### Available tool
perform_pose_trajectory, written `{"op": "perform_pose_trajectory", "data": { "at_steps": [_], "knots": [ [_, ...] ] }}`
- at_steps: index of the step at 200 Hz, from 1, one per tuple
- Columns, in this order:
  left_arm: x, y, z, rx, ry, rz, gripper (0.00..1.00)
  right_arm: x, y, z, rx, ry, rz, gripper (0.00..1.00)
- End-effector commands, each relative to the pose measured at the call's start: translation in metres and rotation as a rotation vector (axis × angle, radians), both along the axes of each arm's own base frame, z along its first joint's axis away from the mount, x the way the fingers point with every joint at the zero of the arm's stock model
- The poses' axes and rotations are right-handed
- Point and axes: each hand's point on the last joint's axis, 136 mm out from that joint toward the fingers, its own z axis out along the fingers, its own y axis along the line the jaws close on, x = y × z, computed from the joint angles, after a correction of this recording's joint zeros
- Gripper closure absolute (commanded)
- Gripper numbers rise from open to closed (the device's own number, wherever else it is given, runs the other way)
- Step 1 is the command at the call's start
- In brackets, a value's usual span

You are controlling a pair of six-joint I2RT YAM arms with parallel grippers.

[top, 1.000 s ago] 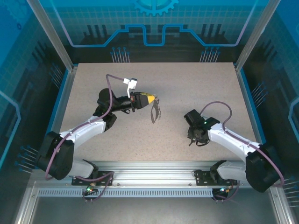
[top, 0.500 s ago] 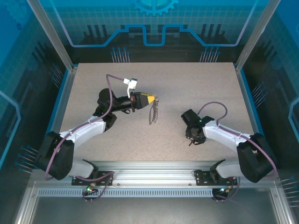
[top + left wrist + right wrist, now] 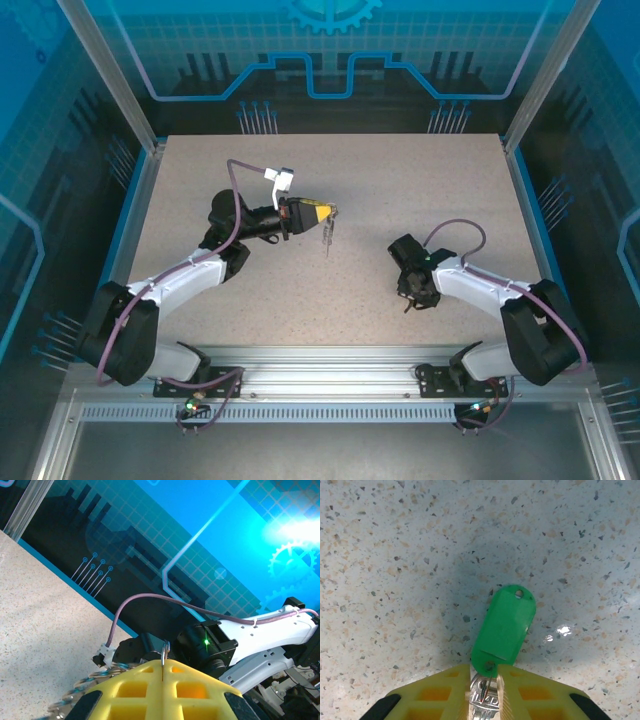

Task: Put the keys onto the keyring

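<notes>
While left gripper [image 3: 326,211] pinches hanging keyring [image 3: 328,236] | right gripper [image 3: 485,676] narrow, closing around green-tagged key [image 3: 504,627]

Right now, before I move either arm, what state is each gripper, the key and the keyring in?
left gripper: shut, pinching the keyring.
keyring: hanging from the left gripper above the table, chain dangling.
right gripper: closing around the key's metal end.
key: green head looks to lie on the table, not yet on the keyring.
</notes>
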Motion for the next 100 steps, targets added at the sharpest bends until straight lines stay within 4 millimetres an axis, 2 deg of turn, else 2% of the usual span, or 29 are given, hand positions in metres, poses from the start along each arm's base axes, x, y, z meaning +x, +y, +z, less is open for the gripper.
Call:
{"op": "perform_pose_trajectory", "data": {
  "at_steps": [1, 39, 100],
  "knots": [
    [-0.0052, -0.0011, 0.0031, -0.008, -0.048, -0.006, 1.00, -0.0020, -0.0073, -0.0044, -0.020, 0.015, -0.018, 0.78],
    [-0.0043, -0.0013, 0.0018, -0.008, -0.045, -0.004, 1.00, -0.0012, -0.0076, -0.0042, -0.015, 0.014, -0.017, 0.84],
    [-0.0039, -0.0019, 0.0016, -0.011, -0.041, -0.006, 1.00, -0.0026, -0.0065, -0.0028, 0.001, 0.005, -0.011, 1.00]
  ]
}}
